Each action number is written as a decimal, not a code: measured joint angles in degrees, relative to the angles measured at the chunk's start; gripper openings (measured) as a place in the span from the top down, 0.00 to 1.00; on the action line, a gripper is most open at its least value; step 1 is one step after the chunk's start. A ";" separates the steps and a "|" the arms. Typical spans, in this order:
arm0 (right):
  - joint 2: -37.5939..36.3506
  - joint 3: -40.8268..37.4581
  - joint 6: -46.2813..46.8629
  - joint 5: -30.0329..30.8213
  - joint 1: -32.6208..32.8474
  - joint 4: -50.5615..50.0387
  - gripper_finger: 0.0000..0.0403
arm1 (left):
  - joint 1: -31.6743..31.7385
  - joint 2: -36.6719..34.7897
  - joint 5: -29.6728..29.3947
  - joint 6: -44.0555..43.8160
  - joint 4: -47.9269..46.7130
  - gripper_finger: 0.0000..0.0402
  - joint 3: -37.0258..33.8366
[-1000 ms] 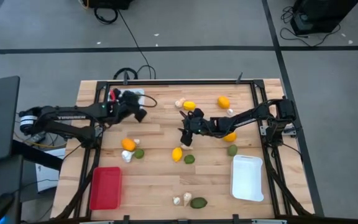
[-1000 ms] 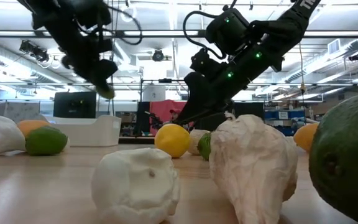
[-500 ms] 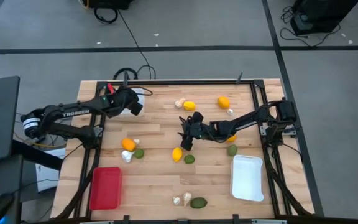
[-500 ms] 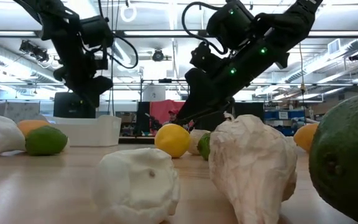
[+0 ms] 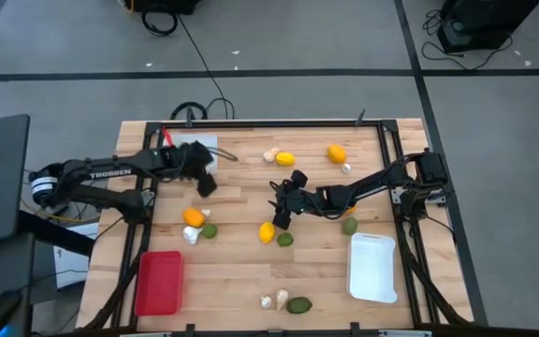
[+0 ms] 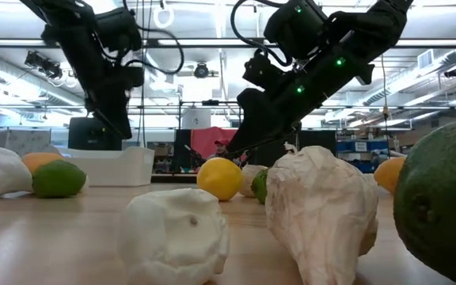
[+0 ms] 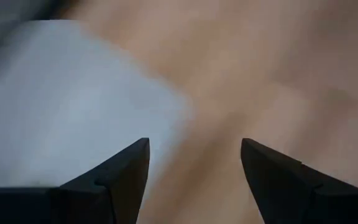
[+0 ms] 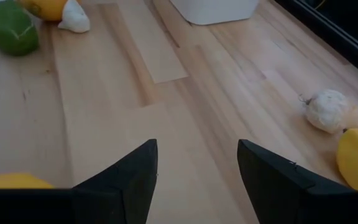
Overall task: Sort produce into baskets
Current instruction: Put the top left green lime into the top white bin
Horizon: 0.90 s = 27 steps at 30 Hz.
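Red tray (image 5: 158, 282) and near white tray (image 5: 372, 267) empty; produce scattered loose on table (image 5: 241, 271). Left gripper (image 5: 204, 183) by far white tray (image 5: 195, 148), right gripper (image 5: 282, 213) above lemon (image 5: 267, 231); both jaws spread, empty. Sorting barely begun

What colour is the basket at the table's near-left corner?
Red; the basket shows best in the high view.

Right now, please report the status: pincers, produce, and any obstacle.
Left pincer open, empty, beside the far white plastic tray. Right pincer open, empty, next to a round yellow fruit. No produce in the red tray. Nothing in the way.
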 joint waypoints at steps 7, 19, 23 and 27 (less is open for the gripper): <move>0.00 0.00 -0.54 1.12 -0.15 0.02 0.43 | -10.73 0.28 18.24 -3.18 -0.16 0.36 0.00; 0.02 0.00 -2.46 0.78 -0.15 0.02 0.43 | -29.63 5.24 8.07 -4.09 0.67 0.35 0.00; 0.02 0.00 -2.64 0.71 -0.15 0.29 0.43 | -31.72 9.92 4.34 -5.83 0.41 0.30 0.00; 0.02 0.00 -2.64 0.69 -0.15 0.26 0.43 | -33.32 15.18 4.24 -4.42 0.72 0.24 0.00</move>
